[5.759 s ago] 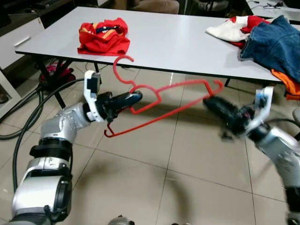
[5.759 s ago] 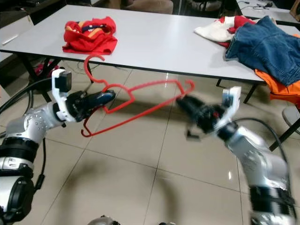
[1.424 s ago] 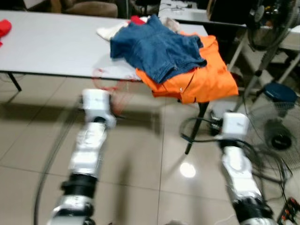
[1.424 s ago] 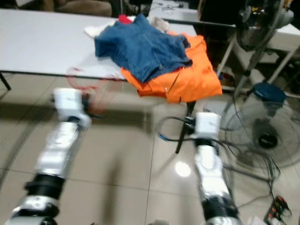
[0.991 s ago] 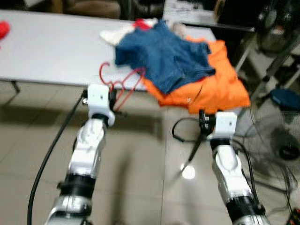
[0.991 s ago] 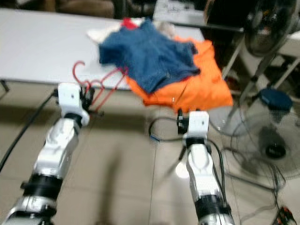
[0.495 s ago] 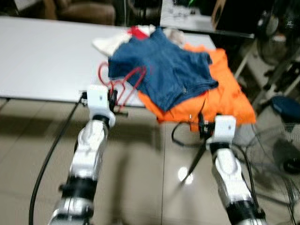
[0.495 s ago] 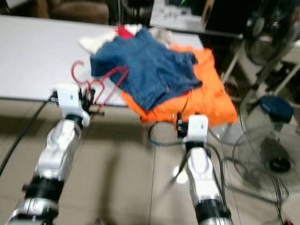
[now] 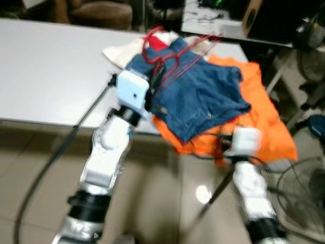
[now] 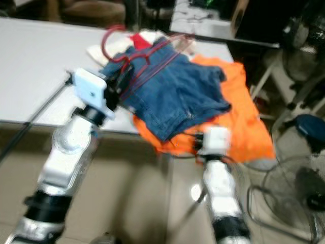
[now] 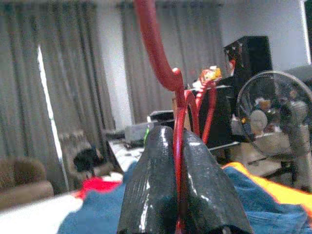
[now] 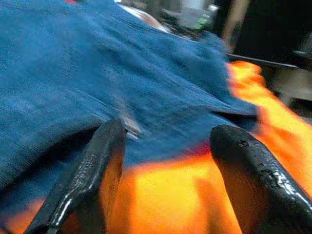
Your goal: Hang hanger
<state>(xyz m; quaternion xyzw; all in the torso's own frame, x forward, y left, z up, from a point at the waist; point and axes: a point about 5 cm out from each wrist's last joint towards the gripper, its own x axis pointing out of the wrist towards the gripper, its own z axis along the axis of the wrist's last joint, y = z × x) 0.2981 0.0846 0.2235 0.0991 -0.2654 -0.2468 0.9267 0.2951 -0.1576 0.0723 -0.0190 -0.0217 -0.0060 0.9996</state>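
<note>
My left gripper [image 11: 178, 195] is shut on the wire of a red hanger [image 9: 175, 48]. It holds the hanger raised above the blue denim garment [image 9: 203, 96] on the white table [image 9: 45, 76], with the hook [image 11: 161, 63] pointing up. My right gripper [image 12: 168, 165] is open, with nothing between its fingers. It is low at the table's edge, close to the denim [image 12: 97, 73] and the orange garment [image 12: 195, 204]. In the eye views its white wrist [image 9: 245, 141] sits at the hanging edge of the orange garment [image 9: 269, 127].
A white and red cloth [image 9: 124, 51] lies behind the denim. A floor fan [image 9: 304, 195] stands at the right and a slanted table leg [image 9: 218, 195] runs under the orange garment. A black cable [image 9: 51, 162] trails from my left arm. Dark furniture lines the back.
My left arm has lifted the hanger up and forward, from the table's edge to above the denim. The camera has come closer to the table. My right gripper has neared the orange garment.
</note>
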